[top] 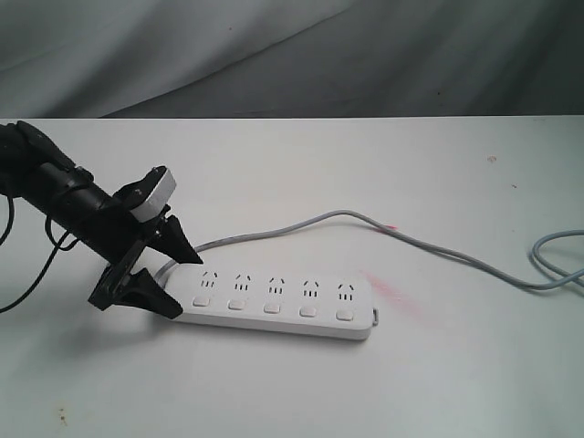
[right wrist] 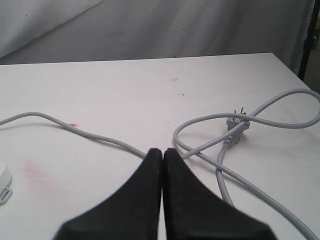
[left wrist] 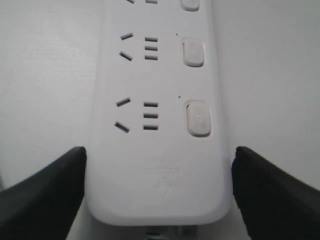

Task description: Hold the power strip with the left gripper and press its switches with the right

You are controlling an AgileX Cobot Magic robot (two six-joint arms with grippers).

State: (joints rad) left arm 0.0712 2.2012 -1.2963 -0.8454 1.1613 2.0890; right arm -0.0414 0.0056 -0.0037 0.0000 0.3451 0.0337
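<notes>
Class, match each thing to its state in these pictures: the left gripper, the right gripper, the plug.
Things:
1. left gripper
2. right gripper
3. plug

States:
A. fingers pressed together
B. lying loose on the table, prongs bare
C. fingers on either side of the power strip at its end

Pairs: 1-C, 2-A, 3-B

You have a white table (top: pixel 438 182) with the power strip (top: pixel 274 306) lying flat on it, left of centre. Its grey cord (top: pixel 429 242) trails behind the strip and away to the right, looping around its plug (right wrist: pixel 238 123). A pink smear (top: pixel 383 290) marks the surface beside the strip's right end.
</notes>
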